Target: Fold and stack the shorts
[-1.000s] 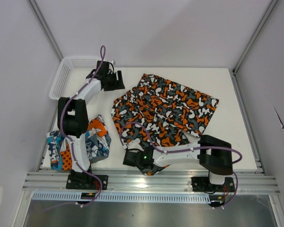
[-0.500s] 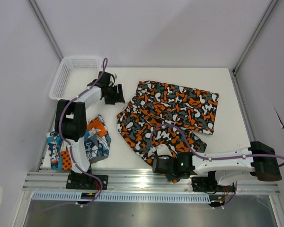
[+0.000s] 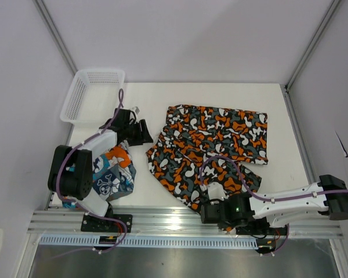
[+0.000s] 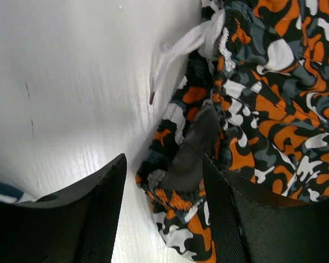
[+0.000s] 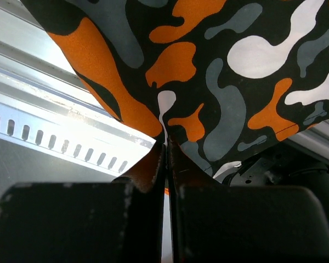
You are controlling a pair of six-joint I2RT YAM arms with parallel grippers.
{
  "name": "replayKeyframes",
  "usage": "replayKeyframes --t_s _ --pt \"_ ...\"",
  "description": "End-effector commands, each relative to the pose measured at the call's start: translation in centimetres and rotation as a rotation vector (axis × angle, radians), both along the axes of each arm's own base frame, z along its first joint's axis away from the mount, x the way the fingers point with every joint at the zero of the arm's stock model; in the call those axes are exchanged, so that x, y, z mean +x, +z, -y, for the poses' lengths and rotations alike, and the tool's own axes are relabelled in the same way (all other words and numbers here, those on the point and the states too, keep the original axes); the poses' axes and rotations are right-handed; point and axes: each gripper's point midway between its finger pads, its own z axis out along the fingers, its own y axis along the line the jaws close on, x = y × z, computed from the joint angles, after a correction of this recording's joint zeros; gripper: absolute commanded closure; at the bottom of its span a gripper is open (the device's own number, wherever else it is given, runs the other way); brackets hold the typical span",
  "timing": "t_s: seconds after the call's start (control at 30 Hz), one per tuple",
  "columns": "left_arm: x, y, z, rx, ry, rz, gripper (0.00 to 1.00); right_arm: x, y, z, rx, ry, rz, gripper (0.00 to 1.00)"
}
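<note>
From above: flattening step in hand, by the look of it, ahead of any fold. Across mid-table, the camouflage shorts (image 3: 214, 139), spread but rumpled, near hem at the front edge of the table (image 3: 290, 174). At the near left corner, the patchwork shorts (image 3: 113, 174), bunched beside the left arm's base. Far left, the basket (image 3: 93, 87). Low at the waistband's left end, the left gripper (image 3: 144, 133), elbow folded sharply, forearm reaching right. At the near hem, the right gripper (image 3: 207, 209), arm laid long and flat along the front from the right.

From the left wrist: jaws parted, straddling a bunched waistband corner below the white drawstring (image 4: 181, 46), nothing clamped yet.

From the right wrist: fingers (image 5: 153, 164) pinched tight on a fold of camouflage cloth, above the slotted rail (image 5: 44, 109).

Next, probably: let go of the near hem, then clamp the left corner, without snagging the drawstring.
</note>
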Motion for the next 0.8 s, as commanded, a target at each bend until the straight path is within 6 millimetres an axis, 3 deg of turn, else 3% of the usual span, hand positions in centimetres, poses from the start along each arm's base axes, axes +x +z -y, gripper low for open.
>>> replayKeyframes --t_s 0.0,0.23,0.4,0.53,0.77 --pt "0.3 3.8 1.1 -0.118 0.052 0.134 0.4 0.4 -0.2 -0.2 0.006 -0.022 0.033 0.99" --pt "-0.9 6.7 0.6 -0.164 0.112 0.208 0.37 0.5 -1.0 -1.5 -0.003 0.008 0.046 0.98" --pt "-1.9 7.6 2.7 -0.279 0.051 0.206 0.41 0.5 -1.3 -2.0 0.006 0.015 0.044 0.99" --pt "-1.8 9.0 5.1 -0.359 -0.007 0.225 0.5 0.5 -1.4 -2.6 0.018 0.019 0.041 0.98" --pt "-1.8 7.1 8.3 -0.431 -0.071 0.166 0.56 0.4 -1.6 -2.9 0.021 0.019 0.036 0.99"
